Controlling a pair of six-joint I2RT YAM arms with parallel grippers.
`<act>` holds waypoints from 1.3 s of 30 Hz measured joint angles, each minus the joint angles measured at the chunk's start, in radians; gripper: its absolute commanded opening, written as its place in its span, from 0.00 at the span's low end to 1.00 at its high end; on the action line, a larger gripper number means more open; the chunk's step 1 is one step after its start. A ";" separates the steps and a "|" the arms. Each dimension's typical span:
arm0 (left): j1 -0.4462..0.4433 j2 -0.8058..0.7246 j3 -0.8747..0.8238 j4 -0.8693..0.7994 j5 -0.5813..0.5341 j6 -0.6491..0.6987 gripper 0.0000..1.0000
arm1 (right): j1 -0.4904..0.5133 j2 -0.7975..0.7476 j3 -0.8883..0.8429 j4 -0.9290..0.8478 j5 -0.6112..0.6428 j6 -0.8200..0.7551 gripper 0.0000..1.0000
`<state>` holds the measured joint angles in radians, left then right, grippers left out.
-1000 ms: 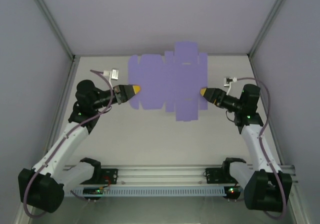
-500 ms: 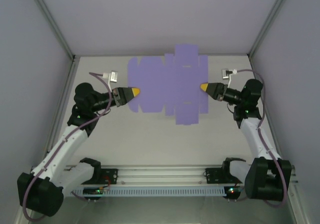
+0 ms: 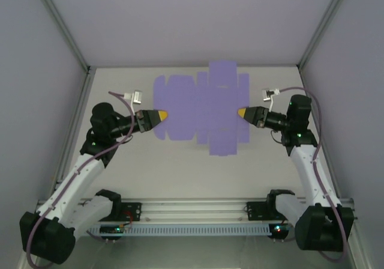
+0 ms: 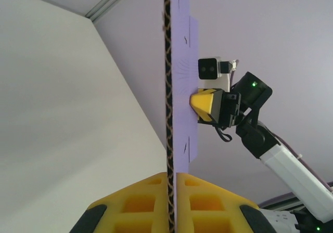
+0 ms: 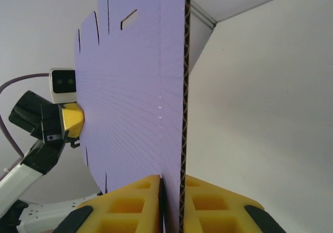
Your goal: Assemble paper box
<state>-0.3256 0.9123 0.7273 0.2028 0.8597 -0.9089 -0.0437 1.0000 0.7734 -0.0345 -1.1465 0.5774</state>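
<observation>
The paper box [image 3: 201, 107] is nowhere near a box yet. It is one flat lilac sheet of cut card with every flap and tab unfolded, stretched between the two arms. The left end effector [image 3: 161, 114] is pinched shut on the sheet's near-left edge and the right end effector [image 3: 242, 112] is closing on the opposite edge, so the card spans the gap between them. From each wrist the card runs edge-on straight out of the yellow fingers. It seems to be held well clear of the table [image 3: 180, 173], though I can't be sure. I'd call this the positioning step, before any folding. The next move probably calls for laying it down and creasing a first side panel.
</observation>
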 measured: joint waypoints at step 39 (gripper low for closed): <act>0.019 -0.055 -0.090 -0.583 -0.639 0.251 1.00 | 0.719 0.660 0.250 -0.307 1.429 -1.223 0.00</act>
<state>-0.3065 0.8570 0.6373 -0.3805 0.2211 -0.6582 0.6758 1.6600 1.0237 -0.3412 0.2821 -0.6460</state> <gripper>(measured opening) 0.994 0.073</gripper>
